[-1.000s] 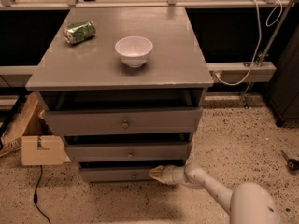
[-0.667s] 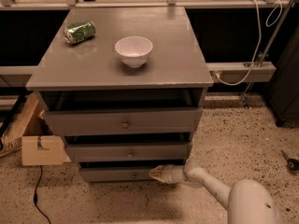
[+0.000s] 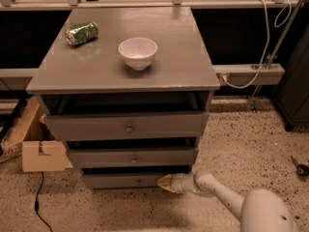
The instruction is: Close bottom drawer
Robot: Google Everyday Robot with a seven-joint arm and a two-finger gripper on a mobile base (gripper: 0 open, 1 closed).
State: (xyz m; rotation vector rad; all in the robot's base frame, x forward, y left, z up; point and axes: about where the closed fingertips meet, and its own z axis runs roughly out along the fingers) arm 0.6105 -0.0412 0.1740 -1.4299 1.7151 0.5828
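Three drawers: all stand partly out of the grey cabinet (image 3: pixel 123 71); I am after the lowest.
Bottom drawer (image 3: pixel 125 180): just above the floor, shortest front, small round knob (image 3: pixel 139 181) near its middle; dark gap above it, so I judge it not yet shut.
Gripper (image 3: pixel 164 182): at the drawer front's right end, tip touching or just beside the panel; grasps nothing; finger spread I cannot tell.
Step in hand: contact made for the push, as I read it.
Next move: I need a straight, level shove into the cabinet, keeping the tip on the panel rather than sliding off its right edge.
Cabinet top: white bowl (image 3: pixel 138 52), green can (image 3: pixel 82 33) lying on its side, well apart.
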